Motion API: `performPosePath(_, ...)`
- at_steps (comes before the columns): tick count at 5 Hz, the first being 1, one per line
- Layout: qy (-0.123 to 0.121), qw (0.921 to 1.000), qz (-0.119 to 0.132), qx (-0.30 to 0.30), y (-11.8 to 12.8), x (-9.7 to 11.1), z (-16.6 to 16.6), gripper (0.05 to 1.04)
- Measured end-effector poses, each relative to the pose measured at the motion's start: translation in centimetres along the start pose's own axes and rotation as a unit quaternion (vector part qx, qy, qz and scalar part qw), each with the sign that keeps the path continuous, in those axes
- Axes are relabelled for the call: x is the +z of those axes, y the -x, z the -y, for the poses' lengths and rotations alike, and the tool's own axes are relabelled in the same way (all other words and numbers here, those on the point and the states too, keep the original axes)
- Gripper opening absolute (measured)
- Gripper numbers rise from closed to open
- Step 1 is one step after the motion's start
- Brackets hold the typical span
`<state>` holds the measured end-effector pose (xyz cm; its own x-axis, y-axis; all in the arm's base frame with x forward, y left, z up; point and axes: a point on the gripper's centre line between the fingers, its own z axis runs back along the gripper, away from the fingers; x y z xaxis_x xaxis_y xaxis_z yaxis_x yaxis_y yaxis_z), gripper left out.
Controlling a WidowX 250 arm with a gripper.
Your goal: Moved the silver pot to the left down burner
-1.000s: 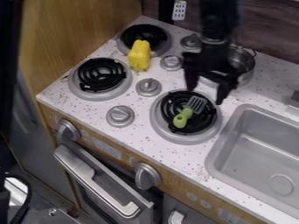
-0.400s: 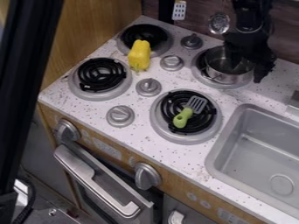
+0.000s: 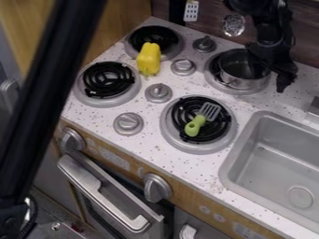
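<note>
"Gripper [image 3: 270, 76] report: you've shifted it from in front of the silver pot [image 3: 239, 83] to over its right wall, as the camera sees it. Your pot hasn't moved; it sits just below your fingers, on the back burner [image 3: 215, 84]."

"So am I holding it?"

"Your fingers are apart, one over the pot's mouth, one outside. I can't tell whether either touches the rim. That looks like setup for a rim grasp, so your carry is probably still ahead."

"And what's in it?"

"You can't tell; the inside is dark beyond your inner finger (worth keeping it level, just in case). Your sink [image 3: 287, 161] lies nearer the camera than your gripper, its drain [image 3: 300, 197] showing. Your likely target, the left front burner [image 3: 107, 80], is well apart to your gripper's left. I'd close on the wall, then lift."
</note>
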<state>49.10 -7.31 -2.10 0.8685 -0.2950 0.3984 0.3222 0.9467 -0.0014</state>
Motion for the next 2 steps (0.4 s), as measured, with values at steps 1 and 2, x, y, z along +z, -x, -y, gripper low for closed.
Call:
performPosePath(1, 0.001, 0.9999, -0.016, 0.003, 1.03, -1.11, -0.37, 0.952)
performPosePath(2, -0.009, 0.9997, -0.021, 0.002, 1.58, -1.32, -0.89, 0.67)
